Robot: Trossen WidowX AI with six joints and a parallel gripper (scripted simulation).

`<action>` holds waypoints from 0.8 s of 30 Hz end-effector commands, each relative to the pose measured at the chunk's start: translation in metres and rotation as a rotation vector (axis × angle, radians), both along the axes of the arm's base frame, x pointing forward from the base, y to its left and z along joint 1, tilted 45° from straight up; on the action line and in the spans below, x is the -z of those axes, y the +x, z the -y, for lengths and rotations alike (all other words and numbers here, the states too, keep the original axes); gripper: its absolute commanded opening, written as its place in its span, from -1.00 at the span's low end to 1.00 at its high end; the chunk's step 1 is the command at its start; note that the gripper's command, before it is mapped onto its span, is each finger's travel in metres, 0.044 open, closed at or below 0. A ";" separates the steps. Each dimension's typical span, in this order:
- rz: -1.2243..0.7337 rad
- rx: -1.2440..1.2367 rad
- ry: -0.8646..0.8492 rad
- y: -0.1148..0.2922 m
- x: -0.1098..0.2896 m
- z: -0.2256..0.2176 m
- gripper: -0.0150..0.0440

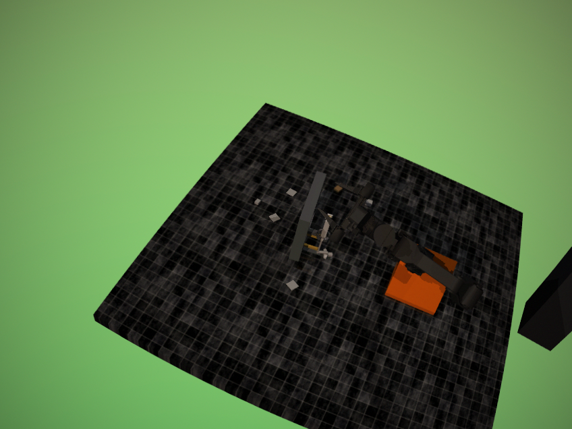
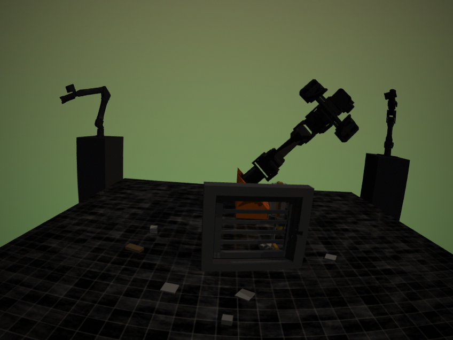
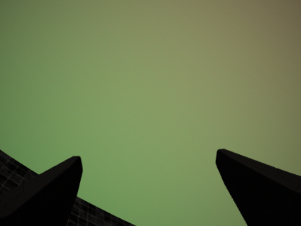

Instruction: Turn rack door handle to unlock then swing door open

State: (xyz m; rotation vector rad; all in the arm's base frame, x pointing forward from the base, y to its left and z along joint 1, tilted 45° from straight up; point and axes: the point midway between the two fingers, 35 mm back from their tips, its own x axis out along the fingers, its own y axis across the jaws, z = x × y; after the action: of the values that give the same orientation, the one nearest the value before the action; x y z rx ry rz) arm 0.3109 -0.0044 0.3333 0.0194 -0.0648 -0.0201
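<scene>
While the hand (image 1: 328, 198) (image 2: 329, 109) (image 3: 150, 160) is spread wide, with nothing between its fingers, the grey rectangular frame (image 1: 318, 184) (image 2: 210, 226) stands upright on the dark, grid-patterned desk (image 1: 208, 299) (image 2: 91, 285) (image 3: 89, 213). Seen from above, the frame's long axis slants from upper right to lower left; the exterior view looks through its opening. The dark barred door (image 2: 252, 221) shows through that opening, its bars running level. White and yellow fittings (image 1: 325, 226) (image 2: 278, 210) lie on the frame's arm side, toward its lower end from above; I cannot tell which part is the handle or how it is turned.

The hand hangs above the frame's top edge in the exterior view, and the wrist view shows open background between its fingertips. The desk's edge crosses the lower left of that view. The frame is well inside the desk's edges.

There are three pale flat tiles (image 1: 291, 284) (image 2: 330, 256), two pale small cubes (image 1: 257, 202) (image 2: 227, 319) and one brown block (image 1: 338, 188) (image 2: 134, 248), all apart from the frame. One black arm (image 1: 434, 268) (image 2: 268, 162) reaches over an orange block (image 1: 415, 295) (image 2: 252, 213); two other arms (image 2: 104, 104) (image 2: 390, 128) stand on dark pedestals (image 2: 90, 168) (image 2: 384, 183) behind.
</scene>
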 end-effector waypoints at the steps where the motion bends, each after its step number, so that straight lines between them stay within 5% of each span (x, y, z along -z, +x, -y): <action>1: -0.005 -0.001 -0.002 0.001 0.001 0.000 0.78; 4: -0.073 -0.016 -0.027 0.009 0.010 -0.001 0.51; 24: -0.632 -0.210 -0.140 0.049 0.100 -0.003 0.50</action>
State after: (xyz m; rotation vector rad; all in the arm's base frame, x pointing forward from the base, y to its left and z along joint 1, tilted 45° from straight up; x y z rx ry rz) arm 0.3560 -0.0017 0.2476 -0.1146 0.4805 0.1478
